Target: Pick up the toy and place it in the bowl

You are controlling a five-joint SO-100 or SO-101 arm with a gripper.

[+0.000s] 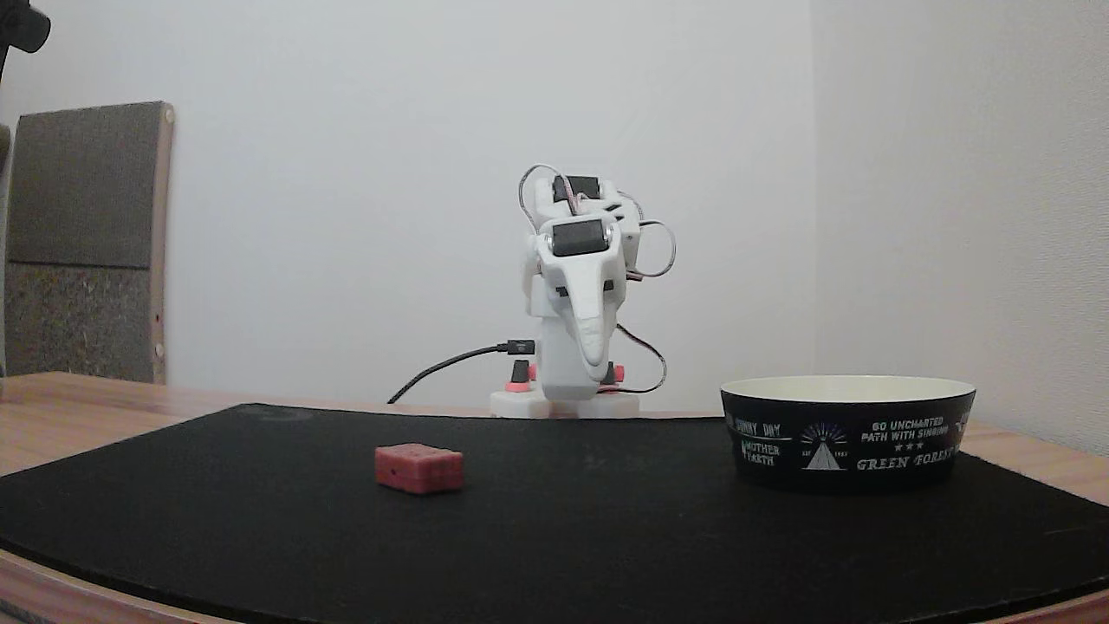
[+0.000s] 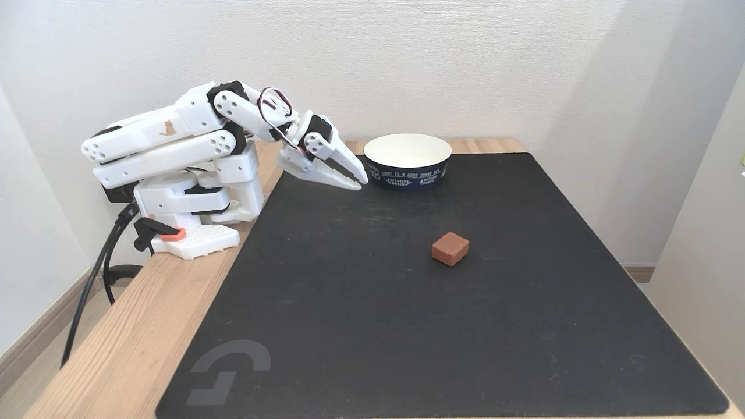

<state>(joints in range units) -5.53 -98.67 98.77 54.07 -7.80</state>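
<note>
Fingers [image 2: 349, 174] pressed together, gripping nothing — gripper [image 2: 359, 181] tips poised above the black mat [image 2: 361, 326], just beside the bowl [image 2: 407, 174]. Well apart from the fingers, out on the mat: the toy [image 2: 450, 248]. Bowl's far lettering hidden — inside looks empty.

A black mat [image 2: 442, 326] covers most of a light wooden table [image 2: 134, 343] — in a fixed view it bears a pale grey logo [image 2: 230, 372] near one corner, and the wood shows as a bare strip along its edge. In the other fixed view, a grey felt-covered panel [image 1: 82, 243] with a pale wooden edge leans upright against the white wall [image 1: 346, 173] at the left. A black cable [image 2: 87, 297] hangs off the table's edge toward the floor — beside the skirting board [image 2: 35, 343].
</note>
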